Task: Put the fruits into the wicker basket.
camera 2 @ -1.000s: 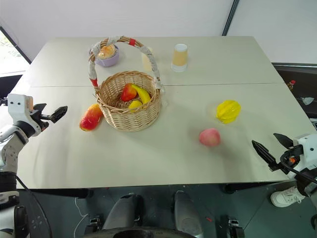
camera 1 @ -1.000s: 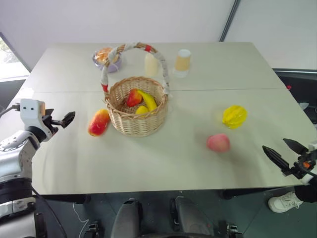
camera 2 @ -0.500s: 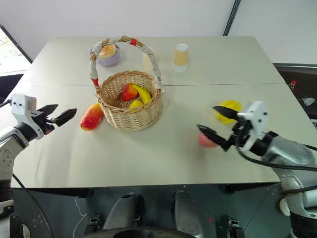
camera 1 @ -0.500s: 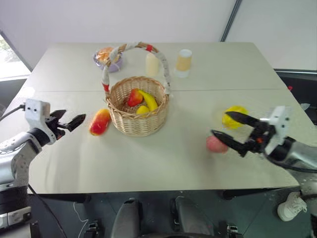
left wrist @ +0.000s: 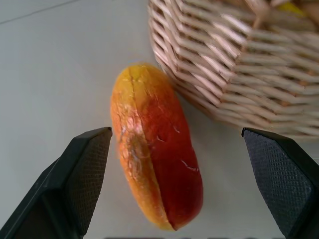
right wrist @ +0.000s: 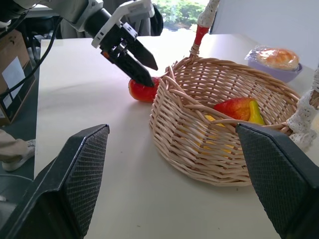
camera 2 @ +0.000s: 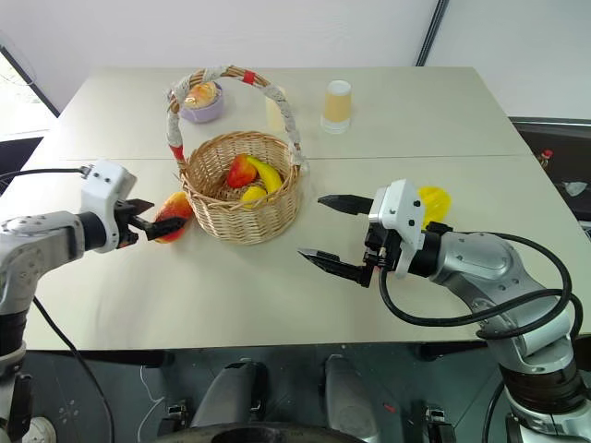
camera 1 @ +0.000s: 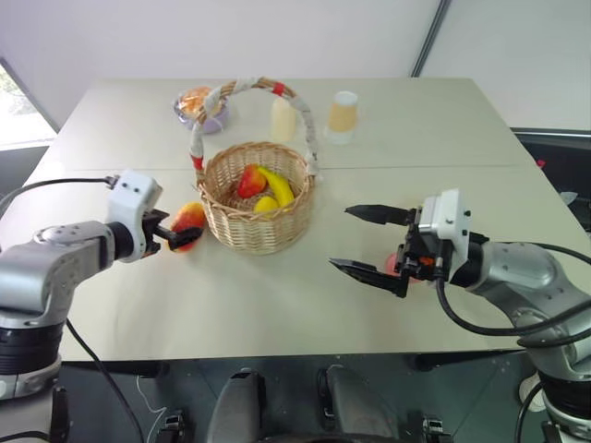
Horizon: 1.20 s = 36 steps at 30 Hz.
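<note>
The wicker basket (camera 1: pixel 251 233) stands left of the table's middle with a banana and two other fruits inside. A red-to-yellow mango (left wrist: pixel 154 164) lies against its left side. My left gripper (camera 1: pixel 182 233) is open, one finger on each side of the mango, not closed on it. Right of the basket my right gripper (camera 1: pixel 341 237) hangs above the table, open wide and pointing at the basket (right wrist: pixel 224 144). The pink peach (camera 1: pixel 395 269) lies partly hidden behind the right gripper. The yellow starfruit (camera 2: pixel 434 200) peeks out behind the right hand.
At the back of the table stand a purple bowl (camera 1: pixel 199 106) with orange contents, a pale bottle (camera 1: pixel 282 120) and an orange paper cup (camera 1: pixel 343 113). The basket's tall handle (camera 1: pixel 249 88) arches over it. The table's front edge (camera 1: pixel 305 355) runs near me.
My right gripper has swung left from the table's right edge, past the peach, toward the basket. The left gripper has moved right and now straddles the mango.
</note>
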Tool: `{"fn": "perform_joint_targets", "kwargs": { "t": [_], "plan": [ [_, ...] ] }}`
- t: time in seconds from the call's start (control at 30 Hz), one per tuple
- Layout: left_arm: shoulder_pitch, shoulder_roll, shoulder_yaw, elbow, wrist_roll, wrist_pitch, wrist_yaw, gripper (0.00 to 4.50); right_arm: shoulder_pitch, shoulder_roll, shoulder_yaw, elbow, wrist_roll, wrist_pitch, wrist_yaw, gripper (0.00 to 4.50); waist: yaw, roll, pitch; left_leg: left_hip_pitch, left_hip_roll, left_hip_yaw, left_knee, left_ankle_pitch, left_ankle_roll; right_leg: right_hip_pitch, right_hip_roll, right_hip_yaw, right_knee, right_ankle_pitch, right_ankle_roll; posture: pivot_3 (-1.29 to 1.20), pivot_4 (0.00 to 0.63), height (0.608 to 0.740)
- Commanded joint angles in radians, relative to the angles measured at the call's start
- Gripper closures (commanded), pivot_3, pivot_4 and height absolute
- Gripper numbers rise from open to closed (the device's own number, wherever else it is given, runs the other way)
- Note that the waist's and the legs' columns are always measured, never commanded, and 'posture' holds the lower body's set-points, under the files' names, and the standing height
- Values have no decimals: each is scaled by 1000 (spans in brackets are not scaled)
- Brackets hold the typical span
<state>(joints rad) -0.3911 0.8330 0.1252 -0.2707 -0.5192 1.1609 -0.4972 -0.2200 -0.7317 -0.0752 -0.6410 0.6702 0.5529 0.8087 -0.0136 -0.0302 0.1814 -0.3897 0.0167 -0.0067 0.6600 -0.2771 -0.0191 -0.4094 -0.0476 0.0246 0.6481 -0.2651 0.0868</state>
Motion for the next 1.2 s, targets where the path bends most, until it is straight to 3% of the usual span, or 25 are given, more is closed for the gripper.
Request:
{"fn": "perform_joint_targets", "kwargs": {
  "t": [0.03,0.3,0.4,0.5,0.53,0.6,0.77,0.93,1.0,1.07,1.2],
  "plan": [
    [-55,-11,-30,40,46,9,30,0,-9,12,3,-12,-4,-26,1,234,0,0,0,0,0,0,1,0,0,0,1,0,0,0,0,0,150,740],
    [-103,-55,-109,136,112,-24,29,0,21,23,8,-34,-15,-35,-18,234,2,0,0,0,0,0,1,0,0,0,0,0,1,0,0,0,150,740],
    [-105,-58,-116,156,131,-54,19,871,25,25,12,-37,-16,-35,-24,0,0,0,0,-1,0,0,1,0,0,0,1,0,1,0,0,0,150,740],
    [-95,-46,-101,165,147,-74,18,2319,29,26,16,-39,-18,-36,-26,0,1,0,0,-1,0,0,1,0,0,0,0,0,1,0,0,0,150,740],
    [-87,-29,-92,167,156,-77,17,2567,28,26,17,-38,-19,-36,-26,0,1,0,0,-1,0,0,1,0,0,0,0,0,1,0,0,0,150,740],
    [-74,-6,-73,165,163,-74,11,2635,28,25,16,-38,-18,-36,-25,0,-1,0,0,-1,0,0,1,0,0,0,0,0,1,0,0,0,150,740],
    [33,80,114,118,104,-134,-83,2635,18,16,13,-23,-18,-37,-13,0,-5,0,0,-1,3,0,1,0,0,-1,0,0,1,0,0,0,150,740],
    [232,125,422,-162,-150,-214,-393,2635,-24,-2,3,43,-32,-51,24,0,2,0,1,-2,4,1,1,0,0,-2,-3,0,0,-2,-4,0,150,740],
    [168,107,415,-240,-269,-157,-376,2635,-48,-8,3,80,-46,-65,43,0,13,1,1,-2,2,1,1,0,0,-1,-8,-2,-1,-2,-4,0,150,740],
    [94,91,359,-254,-294,-143,-328,2635,-65,-6,10,98,-56,-69,51,0,23,2,2,-2,0,0,2,0,0,0,-11,-3,-1,-2,-4,0,150,740],
    [-134,21,27,-241,-140,-180,-202,2635,-82,4,12,99,-69,-69,43,0,27,2,1,-1,-3,0,3,0,0,3,-8,-4,-1,-2,-3,0,150,740]
  ]
}}
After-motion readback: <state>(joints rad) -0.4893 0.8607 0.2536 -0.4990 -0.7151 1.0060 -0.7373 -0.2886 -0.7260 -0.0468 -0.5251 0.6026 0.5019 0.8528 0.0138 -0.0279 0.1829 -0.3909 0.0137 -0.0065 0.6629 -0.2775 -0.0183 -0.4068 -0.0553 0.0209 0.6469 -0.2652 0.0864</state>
